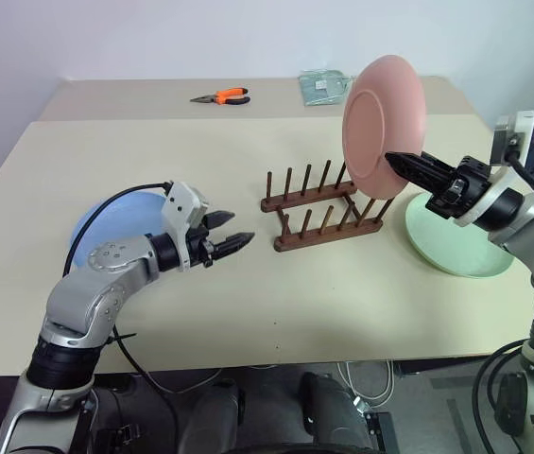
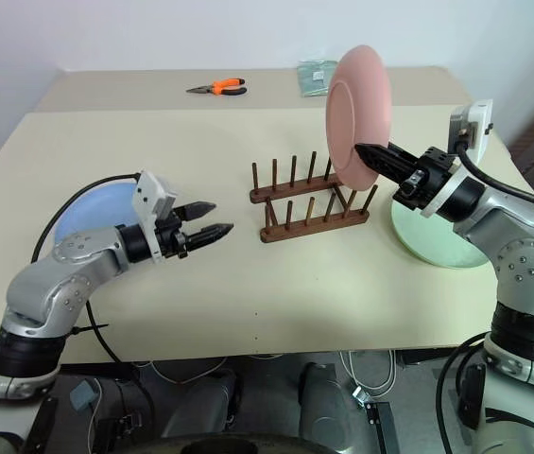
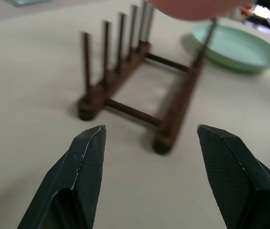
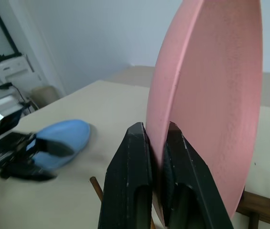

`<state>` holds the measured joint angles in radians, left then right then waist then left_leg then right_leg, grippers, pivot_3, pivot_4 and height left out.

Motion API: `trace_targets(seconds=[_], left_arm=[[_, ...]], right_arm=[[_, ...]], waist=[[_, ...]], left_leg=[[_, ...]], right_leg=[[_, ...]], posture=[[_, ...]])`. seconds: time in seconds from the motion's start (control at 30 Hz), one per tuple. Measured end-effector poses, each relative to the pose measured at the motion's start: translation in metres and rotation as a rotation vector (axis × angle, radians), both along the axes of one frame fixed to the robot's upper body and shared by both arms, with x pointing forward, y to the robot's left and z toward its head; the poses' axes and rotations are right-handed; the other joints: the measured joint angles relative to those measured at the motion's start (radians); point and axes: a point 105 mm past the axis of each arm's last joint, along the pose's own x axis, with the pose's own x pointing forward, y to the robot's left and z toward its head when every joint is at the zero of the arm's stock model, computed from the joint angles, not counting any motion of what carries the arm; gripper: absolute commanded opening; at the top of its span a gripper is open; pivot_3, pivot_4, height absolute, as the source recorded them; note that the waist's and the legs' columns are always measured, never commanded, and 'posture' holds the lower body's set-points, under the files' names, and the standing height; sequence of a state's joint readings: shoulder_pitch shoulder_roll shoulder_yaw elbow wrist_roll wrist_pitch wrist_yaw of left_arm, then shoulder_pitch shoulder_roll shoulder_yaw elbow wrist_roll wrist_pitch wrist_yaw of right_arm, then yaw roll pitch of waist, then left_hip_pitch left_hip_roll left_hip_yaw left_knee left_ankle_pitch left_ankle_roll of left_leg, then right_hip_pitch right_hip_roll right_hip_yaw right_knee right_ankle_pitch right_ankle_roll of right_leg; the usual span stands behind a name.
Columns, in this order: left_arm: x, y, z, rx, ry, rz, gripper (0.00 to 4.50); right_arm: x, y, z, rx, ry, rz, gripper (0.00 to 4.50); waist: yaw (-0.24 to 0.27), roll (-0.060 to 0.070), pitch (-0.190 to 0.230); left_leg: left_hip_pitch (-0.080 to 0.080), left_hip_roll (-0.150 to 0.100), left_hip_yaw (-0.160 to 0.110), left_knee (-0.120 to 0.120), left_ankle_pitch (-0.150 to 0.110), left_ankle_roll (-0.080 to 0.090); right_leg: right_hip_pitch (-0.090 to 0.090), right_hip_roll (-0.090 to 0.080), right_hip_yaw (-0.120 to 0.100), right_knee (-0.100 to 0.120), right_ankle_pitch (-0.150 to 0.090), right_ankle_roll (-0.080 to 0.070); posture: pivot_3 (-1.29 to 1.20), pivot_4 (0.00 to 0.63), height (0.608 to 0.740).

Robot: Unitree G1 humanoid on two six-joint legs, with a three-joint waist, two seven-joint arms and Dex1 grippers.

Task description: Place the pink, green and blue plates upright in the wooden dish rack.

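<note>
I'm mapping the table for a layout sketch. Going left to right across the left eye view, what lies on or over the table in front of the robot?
blue plate → left gripper → wooden dish rack → pink plate, held upright by the right gripper → green plate

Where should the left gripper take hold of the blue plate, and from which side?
Probably the near rim of the blue plate, approached from the robot's side by the open left gripper. It lies flat on the table, so only its thin edge offers a pinch.

blue plate [image 1: 106,219] half hidden behind left arm, wooden dish rack [image 3: 139,90] blurred — pink plate [image 3: 192,7] cut off
</note>
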<state>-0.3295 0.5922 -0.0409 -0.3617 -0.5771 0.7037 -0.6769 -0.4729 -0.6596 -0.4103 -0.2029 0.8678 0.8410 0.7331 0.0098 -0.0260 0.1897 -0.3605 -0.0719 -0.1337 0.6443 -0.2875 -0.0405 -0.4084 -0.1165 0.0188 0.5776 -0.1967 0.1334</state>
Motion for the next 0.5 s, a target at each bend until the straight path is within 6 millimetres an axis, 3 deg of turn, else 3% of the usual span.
trace_targets(seconds=[0.13,0.4,0.5], left_arm=[[-0.011,-0.008,-0.004,0.004,0.013,-0.065,3.10],[-0.012,-0.014,-0.007,0.002,0.019,-0.080,3.10],[-0.013,-0.016,-0.010,0.013,0.024,-0.087,3.16]], right_arm=[[0.005,-0.008,-0.002,0.015,0.018,-0.021,0.00],[0.011,-0.021,-0.013,0.055,0.101,-0.022,0.00],[0.014,-0.025,-0.015,0.070,0.123,-0.021,1.06]], waist=[[0.002,0.000,0.000],[0.001,0.000,0.000],[0.001,0.000,0.000]], left_leg=[[0.000,0.000,0.000,0.001,0.000,0.000],[0.000,0.000,0.000,0.001,0.000,0.000],[0.000,0.000,0.000,0.001,0.000,0.000]], right_leg=[[0.000,0.000,0.000,0.000,0.000,0.000],[0.000,0.000,0.000,0.000,0.000,0.000],[0.000,0.000,0.000,0.000,0.000,0.000]], posture=[[0.00,0.150,0.740],[0.00,0.150,0.740],[0.00,0.150,0.740]])
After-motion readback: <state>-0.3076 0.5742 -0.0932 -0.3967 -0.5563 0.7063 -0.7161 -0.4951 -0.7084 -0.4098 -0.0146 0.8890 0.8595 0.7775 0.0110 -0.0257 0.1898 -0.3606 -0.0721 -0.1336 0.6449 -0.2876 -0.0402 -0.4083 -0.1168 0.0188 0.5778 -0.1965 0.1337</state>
